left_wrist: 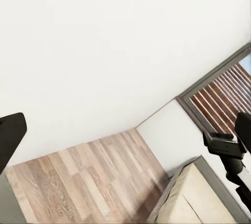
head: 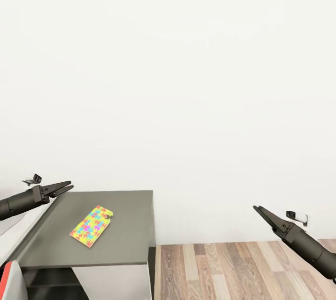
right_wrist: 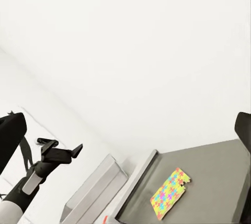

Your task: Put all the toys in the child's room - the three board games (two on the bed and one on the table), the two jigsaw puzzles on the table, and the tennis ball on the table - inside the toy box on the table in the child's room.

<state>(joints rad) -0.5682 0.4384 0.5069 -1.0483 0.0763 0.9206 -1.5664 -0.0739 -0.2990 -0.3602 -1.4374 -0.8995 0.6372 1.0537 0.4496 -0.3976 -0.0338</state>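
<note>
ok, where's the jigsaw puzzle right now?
Head view, lower left: one jigsaw puzzle lies flat on the dark grey top, nearer the left gripper; it also shows in the right wrist view.

Jigsaw puzzle (head: 91,226): thin flat slab, interlocking pieces in yellow, red, green, blue, magenta; one far corner notched. Lying flat on dark grey desk (head: 126,239) top, turned at an angle to the desk edges, left of centre, well clear of all edges. Same puzzle (right_wrist: 170,192) seen in right wrist view, flat on the grey top. Pale desk section (head: 18,234) joined at left. Toy box (right_wrist: 94,190): light grey, sloping side, beside the dark top.
</note>
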